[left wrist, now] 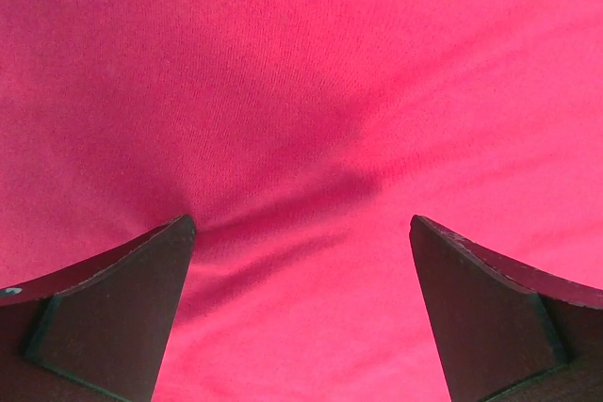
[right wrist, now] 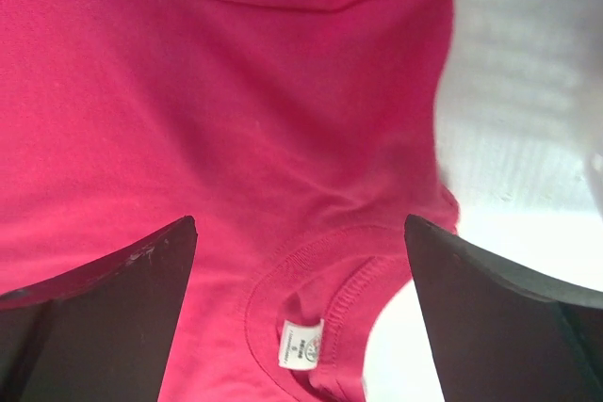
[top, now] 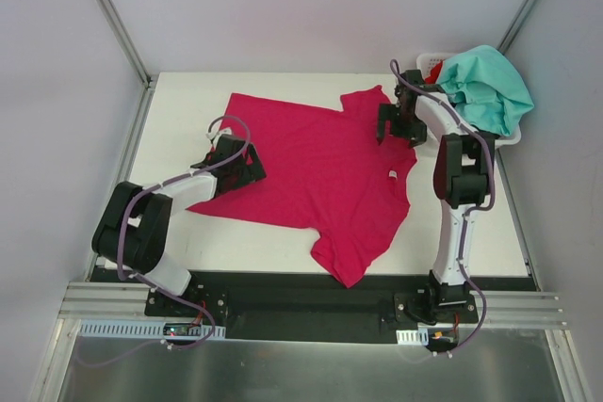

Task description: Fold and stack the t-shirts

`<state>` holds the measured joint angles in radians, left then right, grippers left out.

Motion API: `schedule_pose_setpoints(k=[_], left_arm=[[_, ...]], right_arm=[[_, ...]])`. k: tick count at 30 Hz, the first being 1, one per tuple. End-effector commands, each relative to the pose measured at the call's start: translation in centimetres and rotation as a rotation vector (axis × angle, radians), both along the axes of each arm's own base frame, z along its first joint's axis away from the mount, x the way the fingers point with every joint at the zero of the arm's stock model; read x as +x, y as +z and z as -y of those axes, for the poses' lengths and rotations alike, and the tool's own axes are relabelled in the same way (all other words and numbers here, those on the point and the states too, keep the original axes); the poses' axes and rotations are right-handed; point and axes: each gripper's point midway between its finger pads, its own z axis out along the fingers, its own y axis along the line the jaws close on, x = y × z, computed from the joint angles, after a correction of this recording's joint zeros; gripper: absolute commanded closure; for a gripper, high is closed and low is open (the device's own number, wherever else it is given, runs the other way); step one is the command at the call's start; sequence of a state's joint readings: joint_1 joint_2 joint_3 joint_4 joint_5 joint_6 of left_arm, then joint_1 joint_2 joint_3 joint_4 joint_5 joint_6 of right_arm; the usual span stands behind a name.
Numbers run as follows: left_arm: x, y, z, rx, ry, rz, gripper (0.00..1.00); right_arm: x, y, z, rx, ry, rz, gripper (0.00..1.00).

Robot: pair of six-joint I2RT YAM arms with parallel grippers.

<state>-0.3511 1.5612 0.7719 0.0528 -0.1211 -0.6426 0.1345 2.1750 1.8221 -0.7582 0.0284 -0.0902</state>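
Left fingers (left wrist: 122, 298): spread wide and holding nothing. They sit low over the left part of the pink shirt (top: 311, 167), just in from its hem (top: 209, 162).
Cloth under left fingers: directly below them, filling the whole wrist view. A soft crease (left wrist: 283, 204) runs up between the two tips.
Pink shirt, place: spread on the white desk (top: 236, 242), taking up most of its middle.
Pink shirt, long axis: left to right and a little slanted, with the hem to the left and the collar (right wrist: 283, 270) to the right. One sleeve points far and the other near.
Pink shirt, look: one layer, mostly flat and not yet folded. The near-right sleeve is rumpled, and a white label (right wrist: 301, 342) shows inside the collar.
Right fingers (right wrist: 104, 298): also wide apart and empty, over the far-right shoulder. The collar and label lie between them, with bare desk to their right.
Nearer arm: the left arm for the hem end and the right arm for the collar end. A fold would likely need each arm to pinch straight down at its own end.
Other shirts: a teal shirt (top: 485, 87) and a red shirt (top: 433, 71) are heaped in the basket (top: 509, 138) at the far right, well apart from the left fingers.
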Motion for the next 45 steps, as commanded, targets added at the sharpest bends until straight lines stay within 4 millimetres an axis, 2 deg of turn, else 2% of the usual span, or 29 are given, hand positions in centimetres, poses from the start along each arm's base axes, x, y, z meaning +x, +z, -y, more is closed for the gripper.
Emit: schedule_pose_setpoints(k=[1, 13, 15, 17, 20, 30, 34, 36, 37, 38, 40, 41, 44, 45], left_arm=[[-2.5, -1.0, -1.5, 0.035, 0.018, -0.078, 0.01], [-4.0, -1.2, -1.7, 0.034, 0.024, -0.114, 0.01], [-4.2, -1.2, -1.7, 0.033, 0.023, -0.117, 0.01], [-4.6, -1.1, -1.8, 0.042, 0.023, -0.121, 0.01], [-5.1, -1.2, -2.2, 0.053, 0.032, -0.131, 0.01], [-6.6, -1.4, -1.9, 0.055, 0.034, -0.156, 0.01], [-6.5, -1.2, -1.5, 0.060, 0.027, -0.155, 0.01], [-6.1, -0.8, -1.3, 0.062, 0.022, -0.147, 0.01], [-6.0, -0.8, -1.3, 0.063, 0.021, -0.146, 0.01], [-5.6, -0.3, -1.1, 0.060, 0.022, -0.136, 0.01], [-5.2, 0.3, -0.9, 0.052, 0.019, -0.120, 0.01], [-5.0, 0.8, -0.7, 0.044, 0.016, -0.108, 0.01], [-4.5, 2.0, -0.4, 0.030, 0.014, -0.076, 0.01], [-4.4, 2.3, -0.3, 0.026, 0.010, -0.069, 0.01]], right_arm=[[0.8, -0.2, -2.1, 0.077, 0.038, -0.009, 0.04], [3.6, -1.3, -2.8, 0.128, 0.064, 0.012, 0.04], [4.4, -0.9, -3.0, 0.146, 0.062, 0.028, 0.04], [4.9, -1.5, -2.8, 0.151, 0.059, 0.025, 0.04], [6.3, -1.0, -2.8, 0.162, 0.062, 0.049, 0.04], [7.1, -1.0, -2.8, 0.237, 0.053, 0.054, 0.04], [7.2, -0.9, -3.1, 0.253, 0.063, 0.053, 0.04], [6.7, -0.7, -3.4, 0.262, 0.071, 0.039, 0.04], [6.6, 0.6, -3.7, 0.263, 0.080, 0.062, 0.04], [6.0, 0.6, -4.2, 0.263, 0.095, 0.055, 0.04], [5.7, 2.0, -4.4, 0.245, 0.120, 0.077, 0.04], [5.5, 3.9, -4.6, 0.241, 0.131, 0.107, 0.04], [3.8, 6.4, -4.9, 0.253, 0.154, 0.112, 0.04], [2.8, 8.1, -5.3, 0.249, 0.169, 0.136, 0.04]])
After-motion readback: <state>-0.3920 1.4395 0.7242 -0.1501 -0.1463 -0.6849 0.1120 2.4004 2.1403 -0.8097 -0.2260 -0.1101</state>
